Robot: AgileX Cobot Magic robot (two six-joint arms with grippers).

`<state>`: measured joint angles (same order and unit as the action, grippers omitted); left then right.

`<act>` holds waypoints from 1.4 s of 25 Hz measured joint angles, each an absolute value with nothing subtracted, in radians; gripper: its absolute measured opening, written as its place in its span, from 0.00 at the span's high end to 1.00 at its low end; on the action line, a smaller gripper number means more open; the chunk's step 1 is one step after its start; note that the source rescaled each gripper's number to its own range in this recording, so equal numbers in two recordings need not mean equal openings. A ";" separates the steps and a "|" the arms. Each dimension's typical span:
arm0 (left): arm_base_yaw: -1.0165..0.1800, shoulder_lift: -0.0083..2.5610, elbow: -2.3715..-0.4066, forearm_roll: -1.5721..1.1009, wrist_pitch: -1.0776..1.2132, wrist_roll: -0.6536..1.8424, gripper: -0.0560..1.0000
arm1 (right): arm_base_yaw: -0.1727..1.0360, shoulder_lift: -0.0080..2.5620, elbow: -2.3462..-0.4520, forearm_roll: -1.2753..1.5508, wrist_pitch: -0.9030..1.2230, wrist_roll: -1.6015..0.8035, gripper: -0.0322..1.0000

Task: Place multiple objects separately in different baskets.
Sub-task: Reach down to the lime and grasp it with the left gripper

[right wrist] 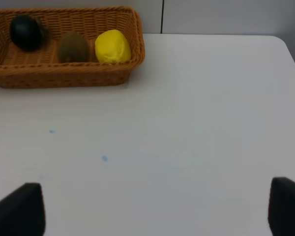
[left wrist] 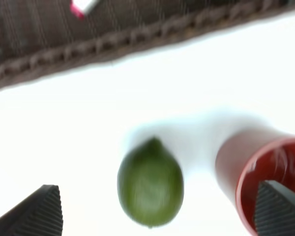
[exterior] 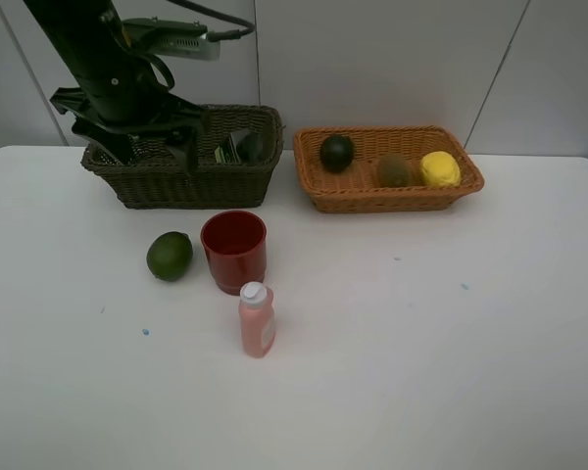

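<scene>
Far left on the counter (exterior: 451,372), the left pincer (exterior: 147,152) hangs over the dark olive basket (exterior: 191,186), jaws spread wide, holding nothing. The left wrist view shows a white red-tipped marker (left wrist: 83,6) lying inside the weave.

Just forward of that basket sits the green lime (exterior: 170,256), beside the red cup (exterior: 234,251) but not touching it.
- Lime: likely firm, waxy-skinned, prone to rolling. Best taken squarely across its widest middle, minding clearance on the cup side.
- Cup: rigid, light, mouth up. A rim grasp with one finger inside looks workable.
- Pink white-capped bottle (exterior: 257,320): stands near the cup's front. Probably light and apt to tip, so hold the body below the cap.

Further right, the orange-tan basket (exterior: 392,196) holds a dark round fruit (exterior: 337,152), brown kiwi (exterior: 393,169) and yellow lemon (exterior: 440,168).

Right pincer (right wrist: 152,209): released, empty, above the counter, well apart from that basket.
</scene>
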<state>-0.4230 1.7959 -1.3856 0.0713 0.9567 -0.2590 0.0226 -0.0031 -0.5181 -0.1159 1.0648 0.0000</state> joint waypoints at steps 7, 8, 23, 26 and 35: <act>-0.433 1.796 -1.383 0.076 1.054 -0.295 0.00 | 0.023 -0.003 -0.518 -0.116 1.065 0.000 0.01; -0.433 1.796 -1.374 0.076 1.059 -0.301 0.00 | 0.023 -0.003 -0.518 -0.116 1.065 0.000 0.01; -0.433 1.855 -1.095 0.068 0.708 -0.309 0.00 | 0.023 -0.003 -0.518 -0.116 1.065 0.000 0.01; -0.433 1.904 -1.090 0.070 0.668 -0.309 0.00 | 0.023 -0.003 -0.518 -0.116 1.065 0.000 0.01; -0.433 1.952 -1.090 0.070 0.616 -0.308 0.00 | 0.023 -0.003 -0.518 -0.116 1.065 0.000 0.01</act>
